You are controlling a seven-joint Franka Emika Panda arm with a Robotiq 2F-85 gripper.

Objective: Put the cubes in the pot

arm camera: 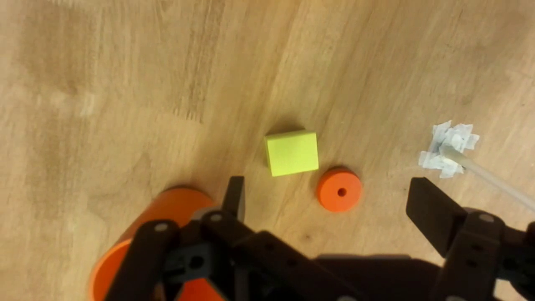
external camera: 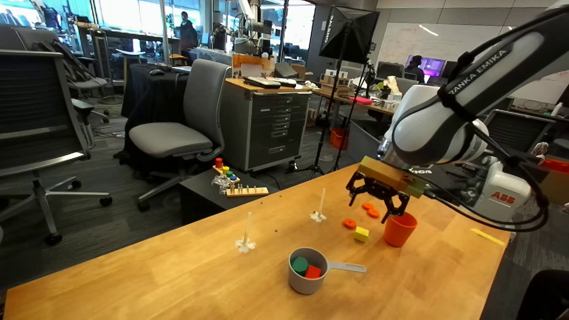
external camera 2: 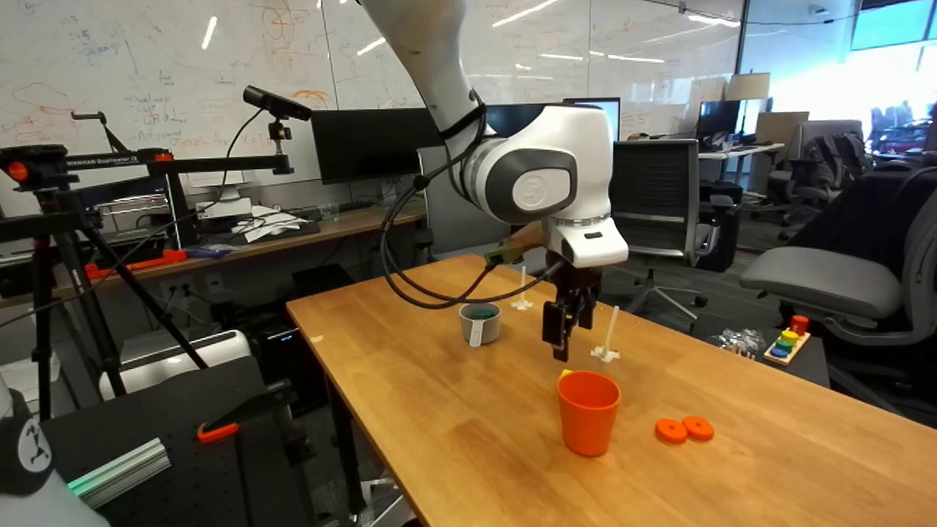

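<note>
- Gripper hangs above the table, fingers spread wide apart.
- Yellow cube on the table, just beside an orange disc, near the orange cup.
- Grey pot well apart from the cup; I see a green block and a red block inside.
- Two pale sticks, feet taped down.

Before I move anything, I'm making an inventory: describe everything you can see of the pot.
The pot is round, grey and lidless, with one straight handle; metal or plastic, I can't tell. It stands upright on the wooden table, apart from the tool and the cup. Inside lie a green block and a red block.
</note>
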